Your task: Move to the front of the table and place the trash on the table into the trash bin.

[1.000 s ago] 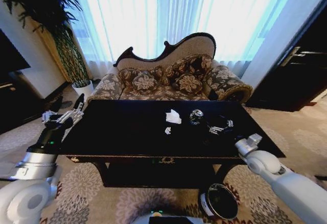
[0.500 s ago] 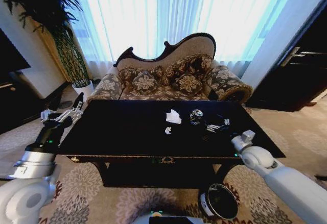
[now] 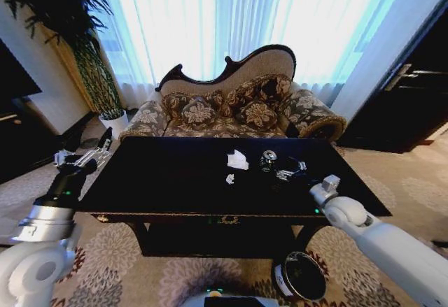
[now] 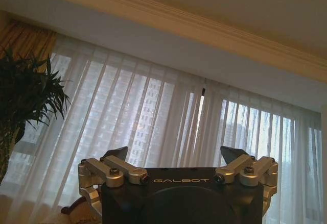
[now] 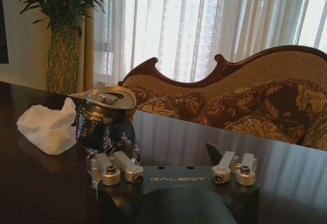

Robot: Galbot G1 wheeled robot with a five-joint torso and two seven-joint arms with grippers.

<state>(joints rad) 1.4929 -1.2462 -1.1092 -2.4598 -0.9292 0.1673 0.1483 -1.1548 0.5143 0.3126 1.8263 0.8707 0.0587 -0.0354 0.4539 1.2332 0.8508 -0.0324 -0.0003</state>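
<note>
The trash bin (image 3: 302,276) is seen on the carpet before the desk (image 3: 175,181). Over the desk, the right hand (image 5: 173,157) is held spread, one finger beside the crushed can (image 5: 106,122); the tissue (image 5: 47,127) lies just beyond. The left hand (image 4: 173,157) is raised, spread, off the desk's left end.

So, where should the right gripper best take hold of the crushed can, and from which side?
Probably across the dented middle of the can, coming level from the robot's side. It stands upright, the tissue lies close beside it, and the right gripper is open just before it.
</note>
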